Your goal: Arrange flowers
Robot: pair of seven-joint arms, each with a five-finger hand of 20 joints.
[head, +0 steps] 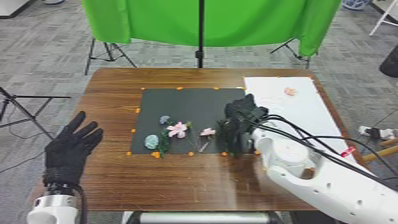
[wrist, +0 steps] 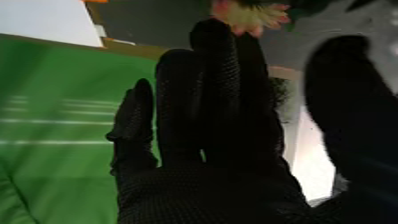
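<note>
The right hand (head: 238, 125), fingers extended, is beside the pink flower (head: 178, 130) on the dark mat (head: 195, 100). A low sideways sweep could drag stems askew; a hasty grip could crush petals.

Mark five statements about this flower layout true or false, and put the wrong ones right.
1. The white sheet lies to the right of the dark mat. True.
2. The left hand is on the dark mat. False: it is off to the left of the mat.
3. A small peach flower lies on the white sheet. True.
4. The large pink flower lies on the dark mat. True.
5. The right hand is left of the large pink flower. False: it is to the right.
</note>
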